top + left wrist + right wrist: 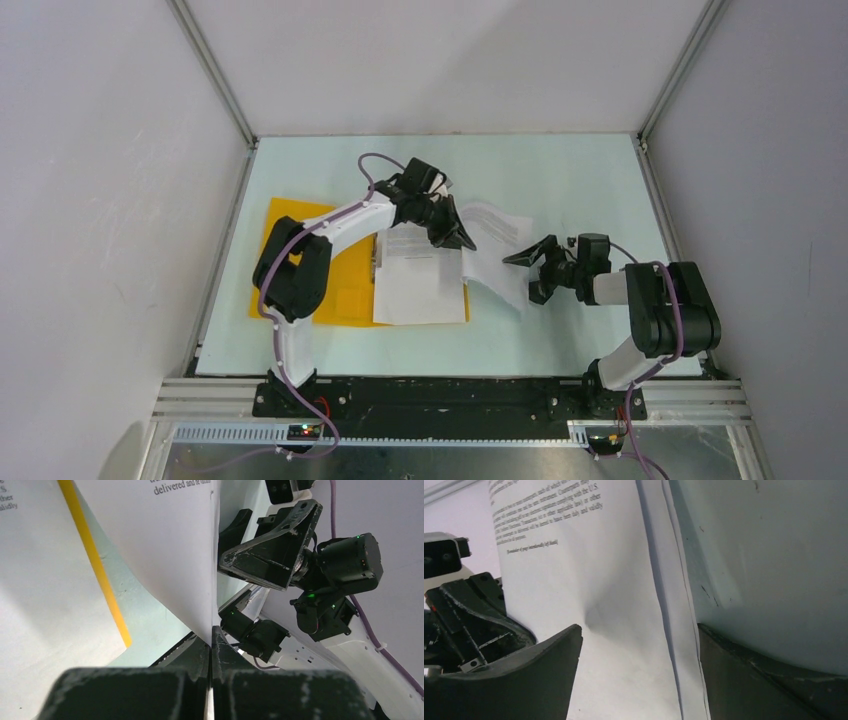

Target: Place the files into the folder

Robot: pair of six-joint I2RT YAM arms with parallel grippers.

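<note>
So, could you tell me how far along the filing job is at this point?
Partly done. At least one printed sheet already lies on the orange folder. In hand: the left end effector is pinched shut on another sheet, raised beside the folder, with the open right end effector straddling its other edge. Left: laying that sheet in the folder.

The folder (290, 218), at nine o'clock on the pale mint-green bench (570, 180), is orange-yellow. The sheets (420, 290) are white with blocks of small black print. The cable (333, 505) is purple.
</note>
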